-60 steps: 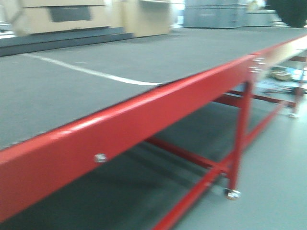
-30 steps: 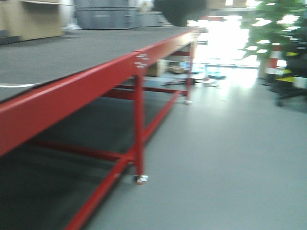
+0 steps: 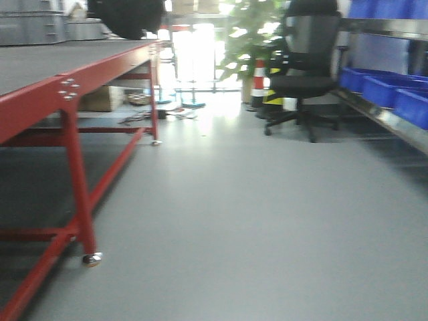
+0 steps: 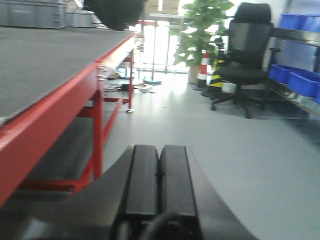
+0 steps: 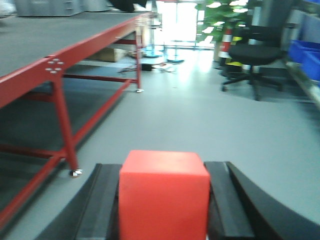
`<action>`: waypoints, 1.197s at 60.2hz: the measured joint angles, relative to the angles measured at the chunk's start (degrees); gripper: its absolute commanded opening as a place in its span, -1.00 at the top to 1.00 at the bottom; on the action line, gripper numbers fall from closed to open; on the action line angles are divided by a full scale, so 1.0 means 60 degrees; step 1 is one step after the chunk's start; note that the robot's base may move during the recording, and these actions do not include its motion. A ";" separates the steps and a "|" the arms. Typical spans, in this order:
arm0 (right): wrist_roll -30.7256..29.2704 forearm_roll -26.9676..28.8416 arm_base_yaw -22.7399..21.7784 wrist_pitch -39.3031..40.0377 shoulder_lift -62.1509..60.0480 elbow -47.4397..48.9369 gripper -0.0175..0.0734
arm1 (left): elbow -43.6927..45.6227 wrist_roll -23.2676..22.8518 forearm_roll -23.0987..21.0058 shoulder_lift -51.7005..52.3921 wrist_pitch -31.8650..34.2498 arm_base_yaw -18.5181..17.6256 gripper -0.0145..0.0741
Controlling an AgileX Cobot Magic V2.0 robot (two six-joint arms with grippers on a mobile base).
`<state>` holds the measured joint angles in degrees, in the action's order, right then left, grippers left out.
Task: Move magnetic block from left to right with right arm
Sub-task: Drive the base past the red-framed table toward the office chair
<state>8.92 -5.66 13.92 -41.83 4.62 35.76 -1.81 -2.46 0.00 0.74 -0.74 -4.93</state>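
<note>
In the exterior front-facing view neither arm shows, nor does the magnetic block. A grey tabletop (image 3: pixel 27 63) on a red frame (image 3: pixel 77 180) runs along the left edge. The rest is bare grey floor (image 3: pixel 234 214), with an office chair (image 3: pixel 304 73) at the upper right, a plant (image 3: pixel 251 33) behind it and blue bins (image 3: pixel 381 83) along the right edge.

In the left wrist view the left fingers (image 4: pixel 142 180) sit at the bottom centre. They are pressed flat together along their whole length, with nothing between them. The same tabletop shows at the upper left of the frame.

In the right wrist view the magnetic block (image 5: pixel 164 195) fills the bottom centre, clamped between the right fingers (image 5: pixel 107 200). One finger lies against each side face, and the top and front faces are bare. Behind the block is floor rather than tabletop, so it seems to be carried in the air, away from any surface.

The block looks rigid and small, so probably light, and unlikely to deform or break under the squeeze. Its matte faces look smooth, so it could slip if the pressure were slack or off-centre. The hold on two opposite flat faces, roughly centred, looks the right one. Being magnetic, it may tug toward steel such as the frame, so a firm grip seems wise when it is set down on the right.
</note>
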 measured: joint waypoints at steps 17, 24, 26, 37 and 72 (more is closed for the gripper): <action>0.0000 0.0000 0.0000 0.0000 0.0000 0.0000 0.33 | 0.0000 0.0000 0.0000 0.0000 0.0000 0.0000 0.94; 0.0000 0.0000 0.0000 0.0000 0.0000 0.0000 0.33 | 0.0000 0.0000 0.0000 0.0000 0.0000 0.0000 0.94; 0.0000 0.0000 0.0000 0.0000 -0.0008 0.0000 0.33 | 0.0000 0.0000 0.0000 0.0000 0.0000 0.0000 0.93; 0.0000 0.0000 0.0000 0.0000 -0.0022 0.0000 0.33 | 0.0000 0.0000 0.0000 0.0000 0.0000 0.0000 0.94; 0.0000 0.0002 -0.0013 0.0024 -0.0022 0.0000 0.33 | 0.0000 0.0000 0.0000 0.0000 -0.0001 0.0574 0.94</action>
<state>8.92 -5.65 13.84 -41.69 4.49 35.76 -1.81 -2.46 0.00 0.74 -0.74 -1.49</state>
